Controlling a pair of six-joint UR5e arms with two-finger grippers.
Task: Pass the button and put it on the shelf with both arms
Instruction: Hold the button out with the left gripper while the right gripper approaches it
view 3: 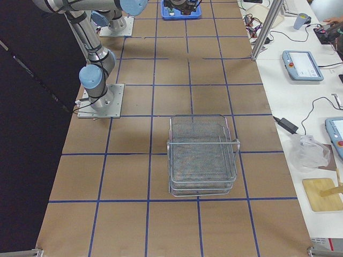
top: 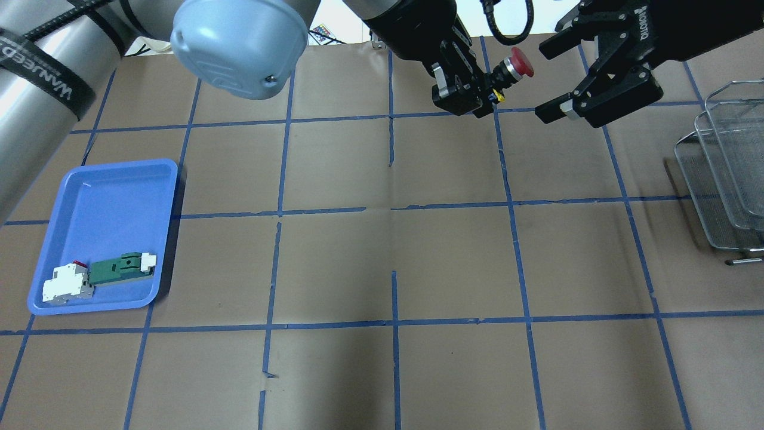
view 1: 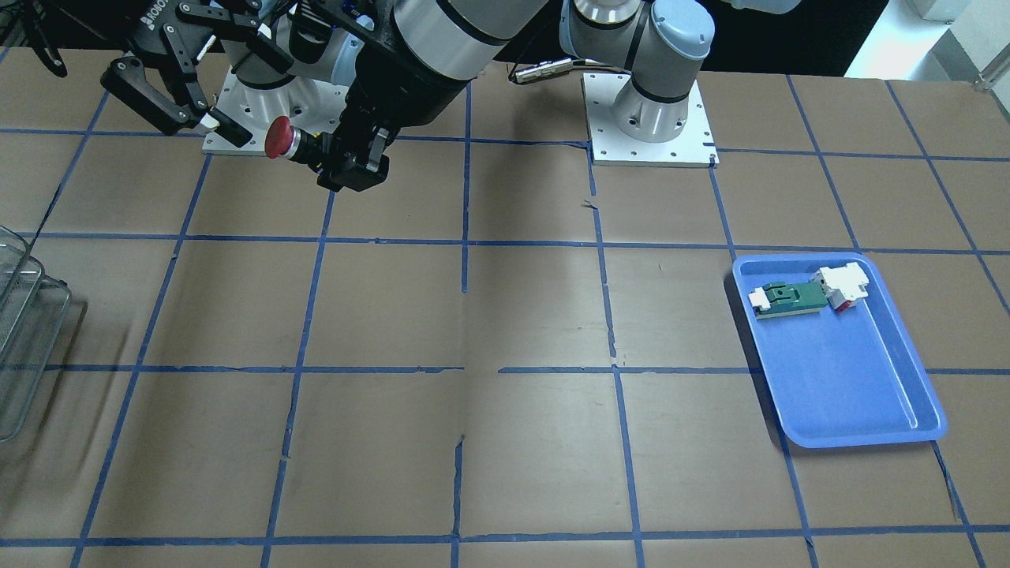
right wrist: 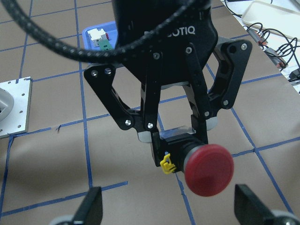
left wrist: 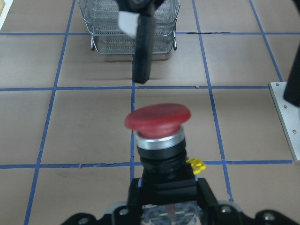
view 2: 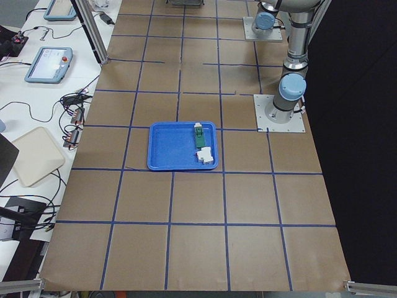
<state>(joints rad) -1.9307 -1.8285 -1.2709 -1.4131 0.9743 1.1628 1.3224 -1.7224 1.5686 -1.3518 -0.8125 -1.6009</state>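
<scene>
My left gripper [top: 484, 95] reaches across into the right half and is shut on the button [top: 518, 63], gripping its end block. It holds the button in the air with the red cap pointing at my right gripper [top: 553, 77]. The right gripper is open, one finger on each side of the cap, apart from it. In the left wrist view the button [left wrist: 158, 117] points at a right fingertip [left wrist: 142, 51]. In the right wrist view the red cap [right wrist: 208, 169] sits just ahead of my open fingers. The shelf [top: 728, 173] stands on the table's right side.
A blue tray [top: 107, 197] lies far left, holding a green-and-white flat part [top: 122, 269] and a white-and-red block [top: 65, 282]. The two arm bases [view 1: 651, 118] stand at the robot's edge of the table. The brown table carries a blue tape grid.
</scene>
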